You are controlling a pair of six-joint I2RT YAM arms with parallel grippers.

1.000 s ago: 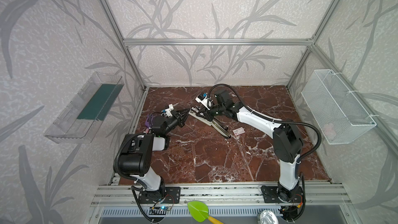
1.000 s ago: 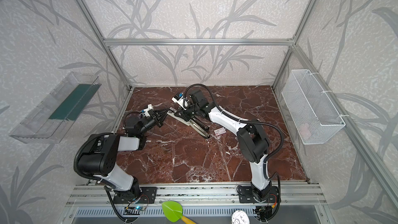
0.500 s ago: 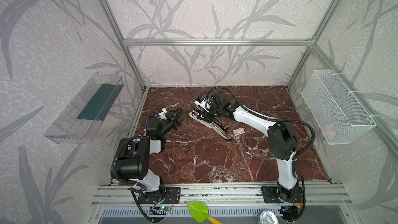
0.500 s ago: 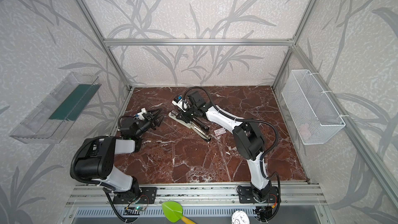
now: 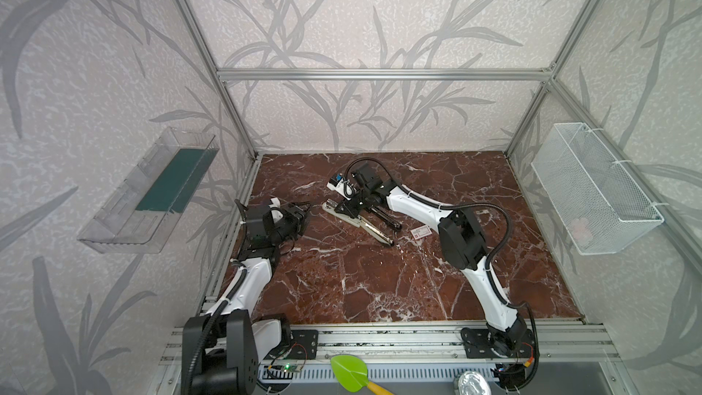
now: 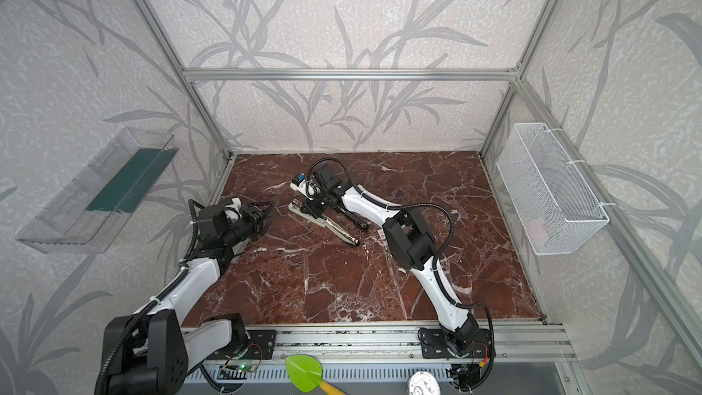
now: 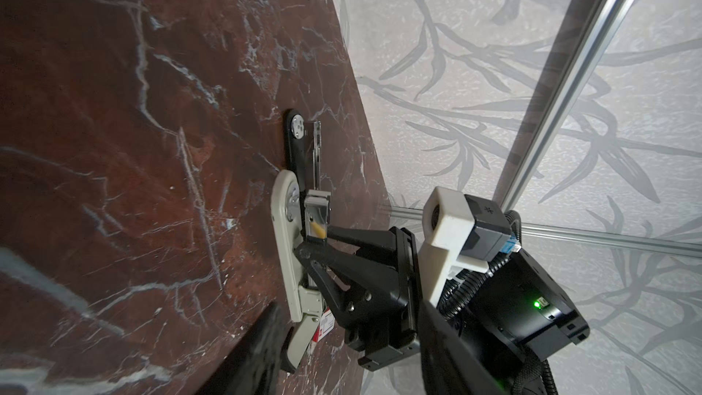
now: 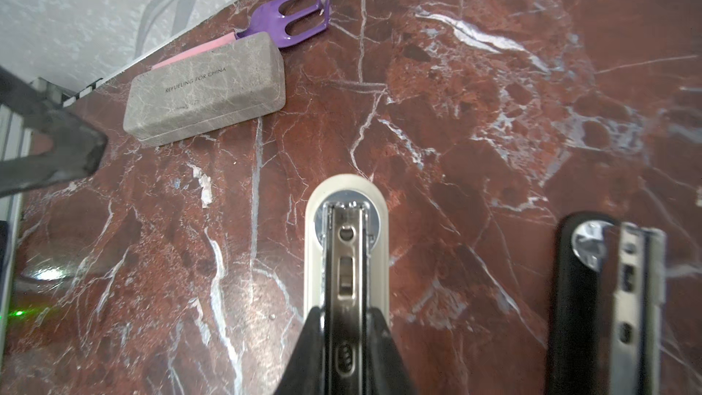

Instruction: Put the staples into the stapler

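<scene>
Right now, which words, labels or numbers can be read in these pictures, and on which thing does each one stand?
"REFUELING FOR CHINA": printed on the lid of the grey case, in the right wrist view.
Red print on the staples box: too small to read in a top view, blurred in the left wrist view.
No other text can be read.

Left arm bending low, left claw [image 5: 303, 213] hanging parted and empty, right arm stretching forward, right claw [image 8: 345, 311] pinching the pale stapler [image 8: 345, 184].
</scene>
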